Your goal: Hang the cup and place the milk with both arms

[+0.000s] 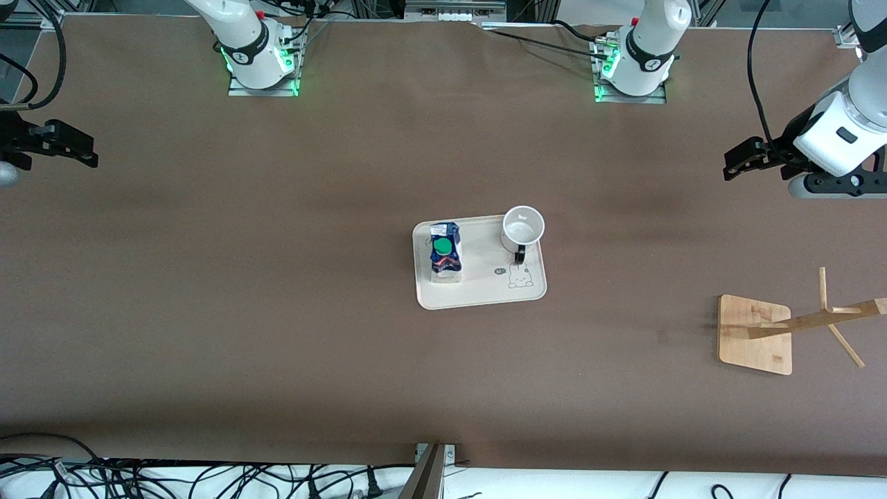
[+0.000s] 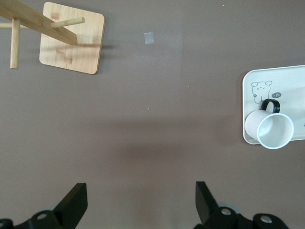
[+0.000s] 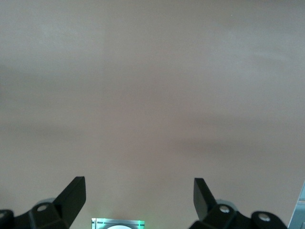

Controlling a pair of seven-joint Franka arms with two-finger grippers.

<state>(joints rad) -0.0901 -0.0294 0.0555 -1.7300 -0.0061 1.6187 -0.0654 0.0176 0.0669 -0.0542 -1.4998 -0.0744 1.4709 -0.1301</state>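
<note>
The white cup [image 1: 523, 226] stands upright on a cream tray [image 1: 485, 294], with its black handle turned toward the front camera. In the left wrist view the cup [image 2: 269, 129] sits at the corner of the tray [image 2: 248, 81]. The milk [image 1: 445, 251], a blue-topped carton with a green cap, stands on the same tray toward the right arm's end. My left gripper [image 1: 734, 163] [image 2: 141, 191] hangs open over bare table near the left arm's end, holding nothing. My right gripper [image 1: 86, 149] [image 3: 139, 188] hangs open and empty over bare table at the right arm's end.
A wooden peg rack [image 1: 755, 333] [image 2: 71, 38] stands toward the left arm's end, nearer the front camera than the tray. A small piece of tape [image 2: 149, 38] lies on the brown table beside it. Cables [image 1: 138, 475] run along the table's front edge.
</note>
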